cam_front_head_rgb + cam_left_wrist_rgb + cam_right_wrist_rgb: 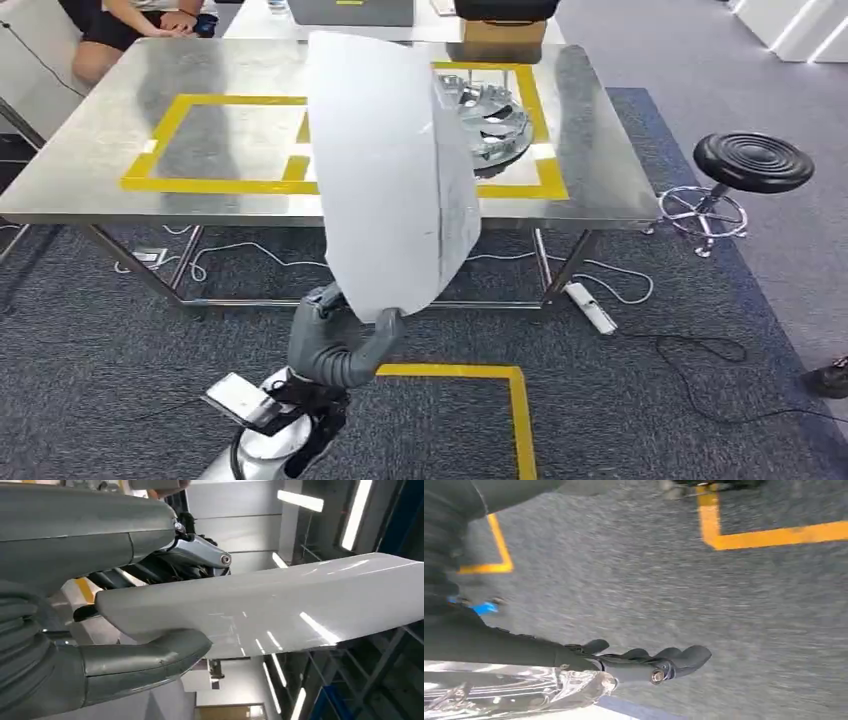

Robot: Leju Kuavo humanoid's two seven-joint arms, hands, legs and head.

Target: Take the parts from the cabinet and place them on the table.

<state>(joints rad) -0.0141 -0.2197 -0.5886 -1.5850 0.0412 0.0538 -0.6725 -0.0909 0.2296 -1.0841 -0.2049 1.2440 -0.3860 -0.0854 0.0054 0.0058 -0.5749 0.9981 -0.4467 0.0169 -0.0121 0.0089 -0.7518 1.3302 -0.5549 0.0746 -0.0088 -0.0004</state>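
Count: one white panel (pixel 390 170), one silver wheel part (pixel 490 120), two tables (pixel 90 130), one stool (pixel 752 162), one power strip (pixel 592 307).

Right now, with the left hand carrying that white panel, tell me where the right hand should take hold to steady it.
Probably its right long edge, about halfway up, coming from the robot's right. The white panel stands tall and roughly upright, the left hand grips only its bottom end, and that thin edge is free for the right hand.

The left hand (pixel 335 345) is matte grey with a thick rounded thumb and a ribbed cover. Dark fingers (pixel 684 656) have a silver screw at a joint; silver forearm carries black cabling.
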